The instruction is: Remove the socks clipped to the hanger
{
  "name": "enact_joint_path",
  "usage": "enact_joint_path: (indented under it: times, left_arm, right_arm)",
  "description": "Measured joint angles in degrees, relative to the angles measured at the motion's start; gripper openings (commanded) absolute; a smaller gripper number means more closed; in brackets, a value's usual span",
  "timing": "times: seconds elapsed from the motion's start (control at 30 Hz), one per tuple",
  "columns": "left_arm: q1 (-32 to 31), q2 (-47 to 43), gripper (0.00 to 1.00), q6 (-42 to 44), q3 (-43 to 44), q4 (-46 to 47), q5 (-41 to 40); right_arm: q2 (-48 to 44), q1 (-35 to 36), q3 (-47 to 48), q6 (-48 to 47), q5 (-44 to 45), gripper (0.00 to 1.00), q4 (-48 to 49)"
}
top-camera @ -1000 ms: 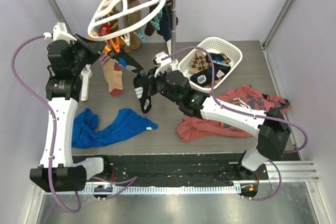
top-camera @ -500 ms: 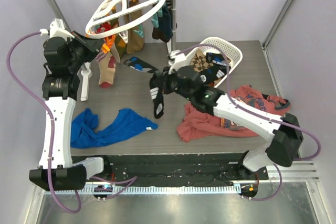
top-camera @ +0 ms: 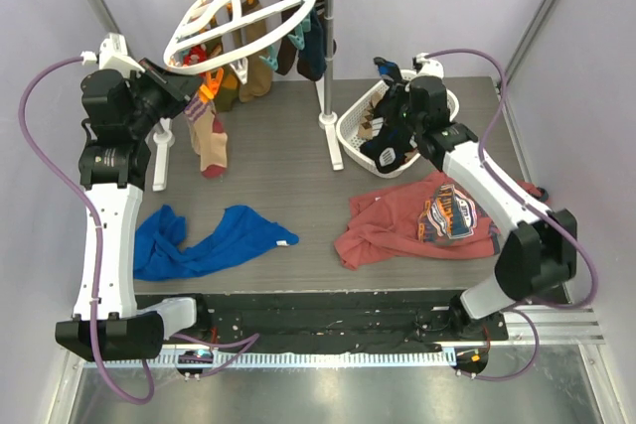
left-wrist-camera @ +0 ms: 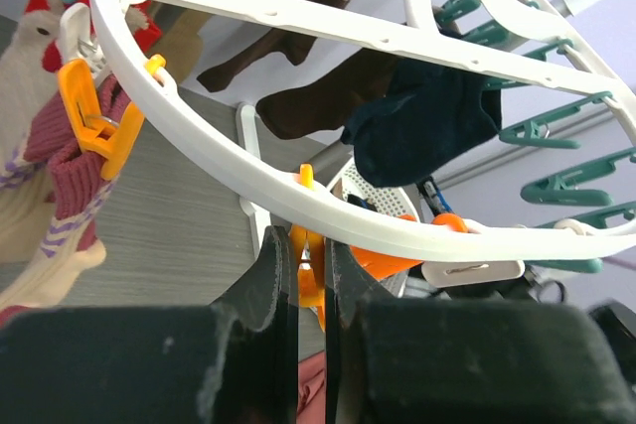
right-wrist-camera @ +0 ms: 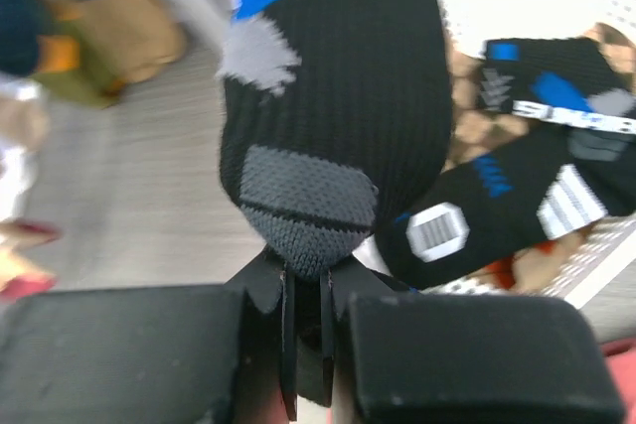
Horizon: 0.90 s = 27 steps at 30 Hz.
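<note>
Socks [top-camera: 211,136]: several hang by clips beneath the hanger at the far left of the table. Others lie in the basket, and one is in the right gripper.
Hanger [top-camera: 243,9]: a white oval ring with cross spokes, hooked on the top bar of the rail stand [top-camera: 325,67]. It is tilted, left rim low and right rim high.
Left gripper [left-wrist-camera: 303,245]: raised to the low left rim of the ring, its fingers pressed nearly together on an orange clip [left-wrist-camera: 310,280] that hangs just under the rim.
Socks near it: a maroon and cream sock [left-wrist-camera: 75,171] hangs in another orange clip on the left. A dark brown sock [left-wrist-camera: 298,106] and a navy sock [left-wrist-camera: 427,116] hang farther round the ring.
Teal clips [left-wrist-camera: 556,186]: a row along the right side of the ring.
Right gripper [right-wrist-camera: 303,265]: over the basket, its fingers pinching the grey heel of a black sock [right-wrist-camera: 328,96] with blue and grey patches.
Basket [top-camera: 343,131]: white lattice, just right of the stand's post, holding black socks with blue and white marks.
Blue shirt [top-camera: 214,240]: crumpled on the table beside the left arm.
Red shirt [top-camera: 388,230]: spread on the table in front of the basket, under the right arm.
</note>
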Motion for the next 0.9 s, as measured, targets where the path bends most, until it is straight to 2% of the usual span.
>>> enact_joint_path:
  times: [0.4,0.5,0.57,0.6,0.67,0.7,0.87,0.9]
  left_arm:
    - [0.00,0.02,0.01,0.79,0.00,0.20,3.50]
    - [-0.15,0.02,0.01,1.29,0.00,0.22,4.13]
    - [-0.26,0.02,0.01,1.49,0.00,0.26,4.55]
    - [-0.35,0.02,0.01,1.55,0.00,0.42,4.87]
    - [-0.46,0.02,0.01,1.70,0.00,0.68,5.33]
    - [-0.50,0.02,0.01,1.79,0.00,0.74,5.62]
    - [-0.79,0.02,0.03,2.71,0.00,0.83,6.45]
    - [-0.81,0.02,0.04,2.95,0.00,0.87,6.69]
  right_arm:
    - [21.68,-12.37,5.18,6.64,-2.54,0.09,3.56]
    - [25.55,-14.38,6.08,8.85,-2.91,0.13,4.57]
    - [27.45,-15.45,6.78,10.12,-2.62,0.26,5.14]
    - [27.91,-15.67,6.99,10.69,-2.40,0.39,5.33]
    - [28.20,-15.72,7.45,11.34,-2.01,0.48,5.42]
    - [28.20,-15.63,7.67,11.41,-1.81,0.56,5.55]
    - [27.12,-15.32,8.52,10.86,-1.49,0.73,5.01]
    - [26.32,-15.26,8.46,10.67,-1.49,0.78,4.42]
